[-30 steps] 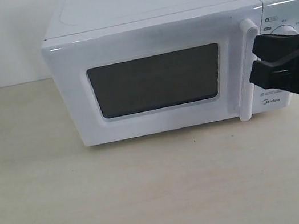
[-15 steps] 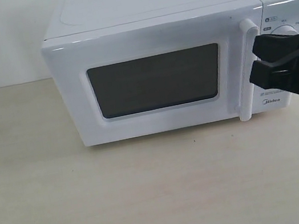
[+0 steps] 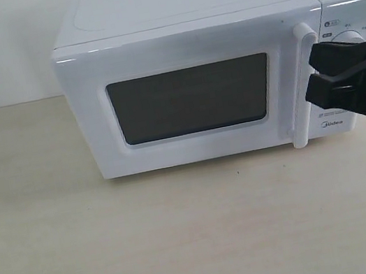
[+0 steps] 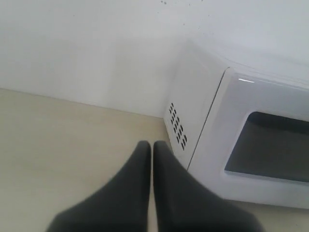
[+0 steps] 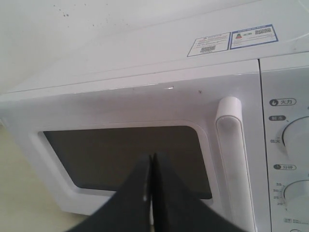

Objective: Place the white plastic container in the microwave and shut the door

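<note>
Though pinched tight shut, holding nothing: left gripper (image 4: 152, 145) near the holey side of the microwave (image 4: 193, 96), right gripper (image 5: 151, 158) close to the long handle (image 3: 302, 87). Behind, on the tan table (image 3: 186, 236), white Midea box, door (image 3: 181, 46) shut flat.

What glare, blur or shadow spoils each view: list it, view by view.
Exterior view: soft, even light, the microwave sharp, only a thin shadow under it on the table. Left wrist view: the left gripper is close and blurred; a small glare streak sits on the door. Right wrist view: the right gripper is blurred, the handle crisp.
</note>
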You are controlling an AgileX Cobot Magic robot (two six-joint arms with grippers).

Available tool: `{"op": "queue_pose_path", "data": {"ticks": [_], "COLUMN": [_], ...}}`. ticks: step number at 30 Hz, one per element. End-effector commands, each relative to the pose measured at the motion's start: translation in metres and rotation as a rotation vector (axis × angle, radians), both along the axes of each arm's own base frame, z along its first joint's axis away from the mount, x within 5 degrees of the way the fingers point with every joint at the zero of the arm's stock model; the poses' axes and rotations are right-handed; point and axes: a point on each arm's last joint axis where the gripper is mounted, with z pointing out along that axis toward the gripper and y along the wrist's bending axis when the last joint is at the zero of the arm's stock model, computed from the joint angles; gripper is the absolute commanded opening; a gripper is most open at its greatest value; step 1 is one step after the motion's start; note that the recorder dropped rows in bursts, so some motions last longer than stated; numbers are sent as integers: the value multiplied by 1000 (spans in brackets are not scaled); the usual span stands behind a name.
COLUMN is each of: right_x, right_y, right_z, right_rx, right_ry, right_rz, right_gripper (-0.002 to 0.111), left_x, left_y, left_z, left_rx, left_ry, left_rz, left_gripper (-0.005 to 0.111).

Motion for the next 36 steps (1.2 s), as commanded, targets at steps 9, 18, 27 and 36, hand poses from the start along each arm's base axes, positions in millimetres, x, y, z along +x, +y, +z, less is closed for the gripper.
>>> {"op": "queue_pose_path", "data": {"ticks": [9, 18, 27, 36], "right_x": [-1, -1, -1, -1], "right_y": [-2, -2, -2, -2], "right_z": [-2, -2, -2, -2], "right_rx": [-8, -8, -8, -8], "right_ry": [10, 10, 10, 10], "right_rz": [-4, -4, -4, -4], "right_gripper": [0, 0, 0, 0], "left_x": [6, 4, 3, 3], "left_y": [2, 5, 5, 4], "left_z": [-20, -38, -42, -43], "left_rx": [98, 224, 237, 226], "left_ry": [-48, 150, 197, 208], "left_rz": [18, 20, 9, -7], "left_gripper": [4, 4, 4, 4]}}
